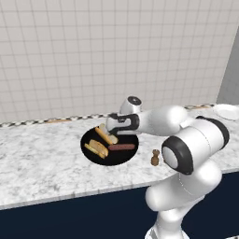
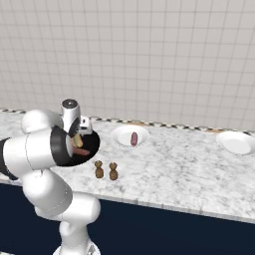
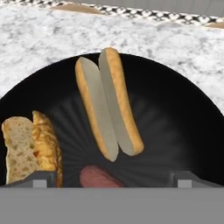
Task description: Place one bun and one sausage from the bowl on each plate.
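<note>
Gripper (image 3: 112,183): spread wide, empty, above bowl (image 3: 183,127) | Bun (image 3: 108,103): lies split-side up mid-bowl, sausage (image 3: 99,177) just beside | Handling: likely light, soft; you pinch its middle across both halves, gently

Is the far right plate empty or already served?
Empty. The far right plate shows a bare white surface, while the nearer plate holds one sausage and no bun.

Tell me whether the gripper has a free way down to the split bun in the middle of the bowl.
Probably yes: the gripper hangs open above the bun, which lies uncovered in the bowl.
</note>
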You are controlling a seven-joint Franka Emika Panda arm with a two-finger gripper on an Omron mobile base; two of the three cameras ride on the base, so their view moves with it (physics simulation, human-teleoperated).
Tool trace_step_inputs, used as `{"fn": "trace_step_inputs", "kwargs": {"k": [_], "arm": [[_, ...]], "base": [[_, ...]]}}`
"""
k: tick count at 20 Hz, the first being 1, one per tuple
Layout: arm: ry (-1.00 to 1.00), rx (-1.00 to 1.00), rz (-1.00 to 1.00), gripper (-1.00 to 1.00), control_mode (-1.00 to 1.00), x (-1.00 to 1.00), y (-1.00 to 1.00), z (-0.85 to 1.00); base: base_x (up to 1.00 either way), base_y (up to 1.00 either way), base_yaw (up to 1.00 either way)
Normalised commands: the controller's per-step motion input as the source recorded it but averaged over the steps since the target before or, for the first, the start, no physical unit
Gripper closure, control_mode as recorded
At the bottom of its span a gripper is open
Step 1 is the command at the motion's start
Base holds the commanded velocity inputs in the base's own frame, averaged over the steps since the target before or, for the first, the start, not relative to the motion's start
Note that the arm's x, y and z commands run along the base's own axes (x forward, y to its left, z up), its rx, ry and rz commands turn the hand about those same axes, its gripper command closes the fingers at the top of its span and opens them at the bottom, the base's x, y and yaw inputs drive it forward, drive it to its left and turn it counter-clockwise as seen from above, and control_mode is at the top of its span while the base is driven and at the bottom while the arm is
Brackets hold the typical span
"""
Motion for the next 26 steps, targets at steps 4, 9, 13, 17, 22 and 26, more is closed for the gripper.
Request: {"fn": "trace_step_inputs", "kwargs": {"k": [4, 9, 13, 17, 22, 26], "arm": [[0.0, -0.02, 0.0, -1.0, -1.0, 0.0, 0.07, -0.22], [0.0, -0.06, 0.02, -1.0, -1.0, 0.08, 0.06, -0.3], [0.0, -0.03, 0.07, -1.0, -1.0, 0.0, 0.18, -0.26], [0.0, -0.07, 0.09, -1.0, -1.0, 0.01, 0.01, -0.09], [0.0, -0.09, 0.08, -1.0, -1.0, 0.12, 0.0, 0.0], [-0.01, -0.09, 0.03, -1.0, -1.0, 0.24, 0.0, 0.0]], "base": [[0.0, 0.0, 0.0], [0.0, 0.0, 0.0], [0.0, 0.0, 0.0], [0.0, 0.0, 0.0], [0.0, 0.0, 0.0], [0.0, 0.0, 0.0]]}}
